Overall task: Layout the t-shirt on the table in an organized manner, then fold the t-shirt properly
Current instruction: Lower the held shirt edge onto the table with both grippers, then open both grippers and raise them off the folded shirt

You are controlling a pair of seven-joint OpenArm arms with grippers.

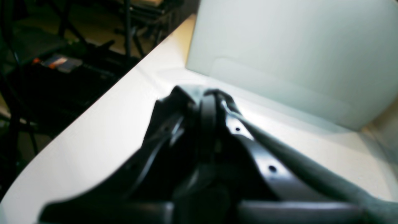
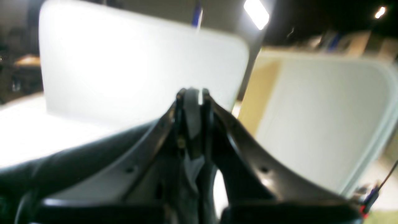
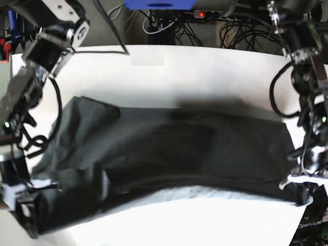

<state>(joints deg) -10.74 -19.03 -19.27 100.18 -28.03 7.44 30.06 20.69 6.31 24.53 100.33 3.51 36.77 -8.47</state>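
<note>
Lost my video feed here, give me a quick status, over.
Left claw and right claw both shut on dark charcoal-grey fabric t-shirt. Shirt stretched wide across white table. Nothing in the way.

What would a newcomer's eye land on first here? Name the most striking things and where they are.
First, the dark charcoal-grey fabric t-shirt, stretched wide across the large white table. Next, the two black arms at its near corners: the right gripper shut on the shirt's edge at the base view's left, and the left gripper shut on the edge at its right.
</note>
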